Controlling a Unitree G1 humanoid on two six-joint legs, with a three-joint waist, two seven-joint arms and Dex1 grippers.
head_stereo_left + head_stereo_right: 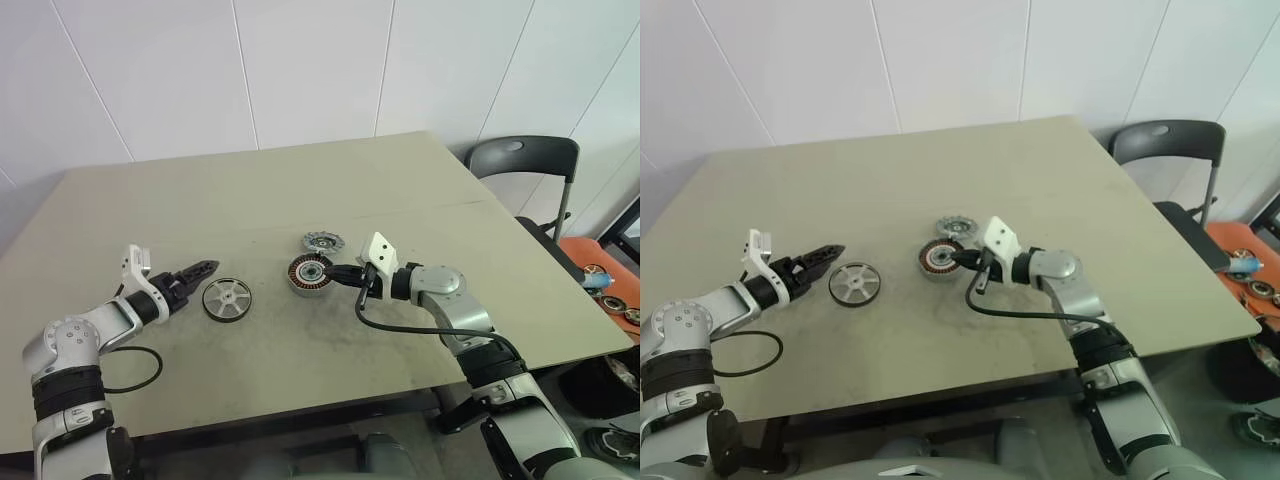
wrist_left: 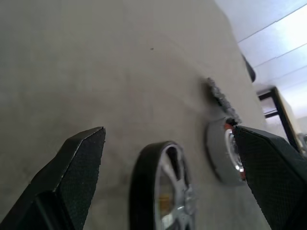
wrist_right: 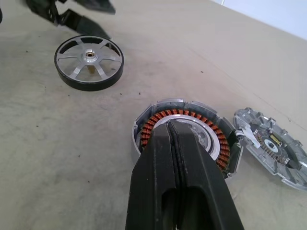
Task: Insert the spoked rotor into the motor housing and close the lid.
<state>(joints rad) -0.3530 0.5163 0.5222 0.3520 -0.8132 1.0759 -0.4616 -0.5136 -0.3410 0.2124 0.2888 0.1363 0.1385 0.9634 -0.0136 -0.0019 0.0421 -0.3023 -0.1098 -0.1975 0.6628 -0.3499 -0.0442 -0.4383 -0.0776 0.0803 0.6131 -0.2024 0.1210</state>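
Pick-up stage: left end effector (image 1: 207, 266) wide open, empty, beside spoked rotor (image 1: 227, 298) left of centre; right end effector (image 1: 330, 272) shut, empty, over motor housing (image 1: 309, 273); next, straddle the rim and close.

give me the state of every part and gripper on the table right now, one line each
spoked rotor: lying flat on the table, not yet in the housing, not gripped
motor housing: flat on the table, open, copper windings showing, no rotor inside
lid: off, lying beside the housing
left gripper: open, next to the rotor, holding nothing
right gripper: shut, fingertips over the housing, holding nothing
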